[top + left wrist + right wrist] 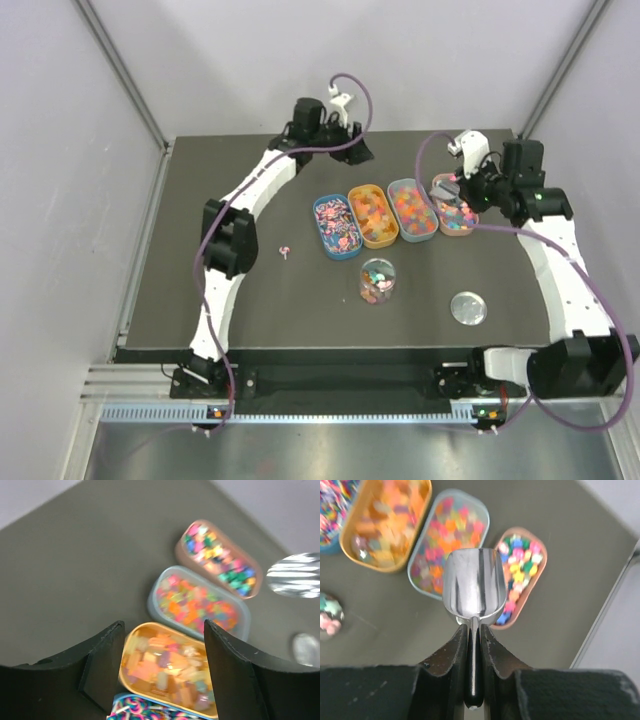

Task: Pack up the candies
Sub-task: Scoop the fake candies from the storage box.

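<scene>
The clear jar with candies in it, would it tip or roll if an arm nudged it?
The clear jar looks squat and stands upright, so it would probably slide rather than tip. Its lid lies apart, so a hard knock could spill candies.

No legible text, label, brand, number or sign found, top view checked, left wrist view checked, right wrist view checked, nothing readable on any surface
</scene>
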Available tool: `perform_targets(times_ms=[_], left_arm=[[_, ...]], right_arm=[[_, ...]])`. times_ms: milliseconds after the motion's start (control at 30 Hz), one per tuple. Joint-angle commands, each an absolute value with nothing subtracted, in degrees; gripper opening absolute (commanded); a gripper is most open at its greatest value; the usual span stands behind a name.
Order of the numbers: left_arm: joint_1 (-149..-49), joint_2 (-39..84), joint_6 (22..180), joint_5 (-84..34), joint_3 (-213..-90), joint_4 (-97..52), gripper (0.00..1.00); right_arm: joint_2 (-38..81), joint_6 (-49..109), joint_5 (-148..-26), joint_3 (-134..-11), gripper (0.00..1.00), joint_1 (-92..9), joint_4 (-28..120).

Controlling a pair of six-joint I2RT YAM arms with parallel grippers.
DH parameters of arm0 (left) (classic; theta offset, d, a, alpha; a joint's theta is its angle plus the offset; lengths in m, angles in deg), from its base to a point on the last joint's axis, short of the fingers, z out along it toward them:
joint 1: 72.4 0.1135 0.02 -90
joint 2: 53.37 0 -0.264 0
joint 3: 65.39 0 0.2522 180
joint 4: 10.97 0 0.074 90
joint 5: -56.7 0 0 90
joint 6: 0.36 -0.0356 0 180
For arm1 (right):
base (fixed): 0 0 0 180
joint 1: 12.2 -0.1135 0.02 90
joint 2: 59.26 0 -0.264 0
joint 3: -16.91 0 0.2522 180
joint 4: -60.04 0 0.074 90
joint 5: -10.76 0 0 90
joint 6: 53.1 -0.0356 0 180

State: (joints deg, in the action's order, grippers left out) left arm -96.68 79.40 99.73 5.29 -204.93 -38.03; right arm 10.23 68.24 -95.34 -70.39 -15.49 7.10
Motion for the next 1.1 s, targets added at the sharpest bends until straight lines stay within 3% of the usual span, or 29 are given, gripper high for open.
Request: perform_targets(times_ms=[0, 167, 333, 567, 767, 1067], left_arm=[[-99.3, 81.8, 91.5, -4.3, -208.3, -40.9, 0.69], [-99.6, 82.0, 94.3, -5.0, -207.7, -38.1, 0.68], [-100.1, 83.8, 93.1, -2.7, -209.0, -32.7, 0.72], [-102.5, 95.7, 103.0, 0.9, -213.2, -8.7, 0.7], [-106.2, 104.7, 101.1, -6.7, -225.0, -10.6, 0.69], [-108.2, 105.5, 99.1, -10.7, -225.5, -7.3, 0.69]], right_arm=[[14.0, 66.9, -90.7, -76.1, 0.0, -13.3, 0.0], [20.3, 59.5, -90.0, -81.7, 0.0, -9.9, -6.0], [21.0, 53.6, -92.0, -77.8, 0.0, -6.8, -7.6], [21.6, 52.4, -92.2, -74.9, 0.0, -5.8, -7.4], [24.5, 52.2, -91.7, -77.0, 0.0, -5.6, -7.1], [24.9, 52.4, -91.5, -81.1, 0.0, -5.5, -5.9]])
